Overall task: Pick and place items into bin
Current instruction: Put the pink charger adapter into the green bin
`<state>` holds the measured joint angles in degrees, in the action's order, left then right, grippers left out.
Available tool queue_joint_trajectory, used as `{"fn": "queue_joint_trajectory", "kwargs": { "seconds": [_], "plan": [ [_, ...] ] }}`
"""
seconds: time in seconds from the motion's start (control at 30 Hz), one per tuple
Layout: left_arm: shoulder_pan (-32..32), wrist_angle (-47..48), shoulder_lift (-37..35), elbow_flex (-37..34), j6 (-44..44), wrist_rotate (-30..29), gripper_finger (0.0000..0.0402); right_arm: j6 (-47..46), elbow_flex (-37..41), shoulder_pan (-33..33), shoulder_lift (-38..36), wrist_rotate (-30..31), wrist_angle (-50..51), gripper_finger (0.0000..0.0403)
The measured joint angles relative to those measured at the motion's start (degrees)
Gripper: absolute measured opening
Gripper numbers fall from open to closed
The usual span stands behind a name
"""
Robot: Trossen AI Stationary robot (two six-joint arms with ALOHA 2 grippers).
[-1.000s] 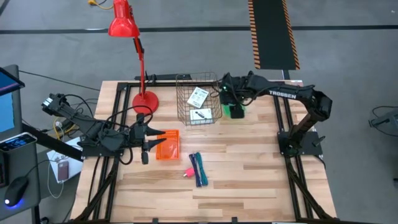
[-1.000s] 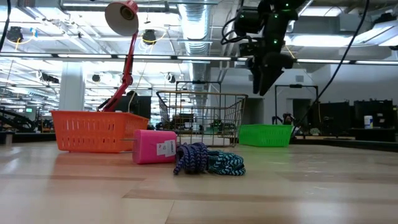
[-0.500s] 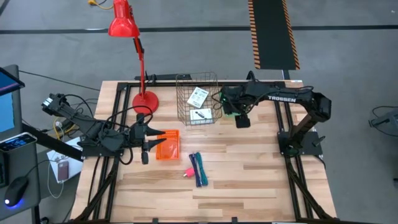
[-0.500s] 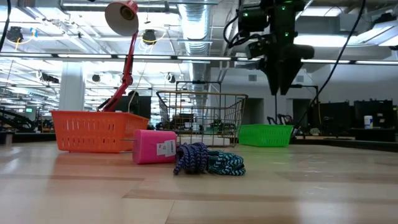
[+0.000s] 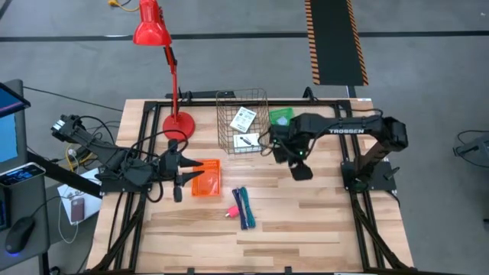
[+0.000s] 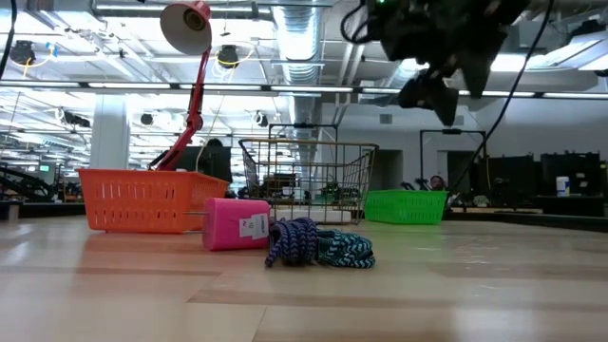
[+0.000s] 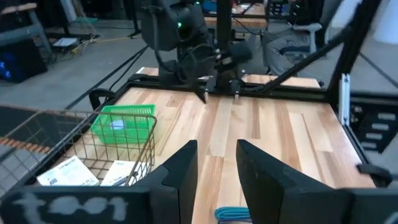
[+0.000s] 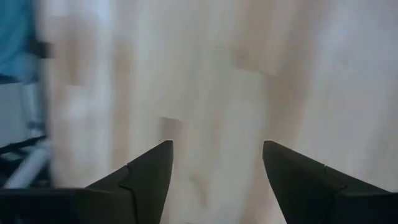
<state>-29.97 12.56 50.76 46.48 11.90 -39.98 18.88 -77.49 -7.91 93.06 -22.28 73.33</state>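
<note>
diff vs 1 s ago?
Right gripper swung from above the green basket out over bare table, toward the front; open, empty. Left gripper unmoved by the orange basket. Wire basket, cords and pink piece unchanged.

2 white cards [image 5: 244, 128], 2 braided cords [image 5: 244, 206], 1 pink piece [image 5: 230, 213], 3 baskets [image 5: 243, 122], 1 lamp [image 5: 163, 61].

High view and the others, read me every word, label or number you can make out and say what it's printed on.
"TROSSEN": white letters on the dark right arm.
White cards with black marks in the wire mesh basket: too small to read.
White label on the pink box: too small to read.
</note>
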Motion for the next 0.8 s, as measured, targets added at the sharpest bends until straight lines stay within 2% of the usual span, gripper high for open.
{"fn": "queue_joint_trajectory", "kwargs": {
  "seconds": [0.17,0.37,0.47,0.63,0.8],
  "plan": [
    [-0.01,0.04,0.0,0.0,-1.35,1.99,0.01,0.0,0.0,5.08,0.0,-5.24,-2.13,0.0244],
    [0.02,1.56,0.09,0.0,-2.73,15.43,0.01,1.25,0.02,11.56,0.0,-10.17,-5.26,0.0244],
    [-0.01,1.74,1.5,0.02,-2.89,19.8,0.01,3.16,0.02,13.6,-0.08,-12.26,-7.02,0.0244],
    [-0.01,1.03,6.9,0.04,-3.17,22.24,0.01,8.78,0.09,13.27,-0.15,-14.53,-5.74,0.0244],
    [0.0,-2.57,14.08,0.04,-7.16,22.27,0.01,9.23,0.09,8.34,-0.15,-18.31,-5.85,0.0244]
  ]
}}
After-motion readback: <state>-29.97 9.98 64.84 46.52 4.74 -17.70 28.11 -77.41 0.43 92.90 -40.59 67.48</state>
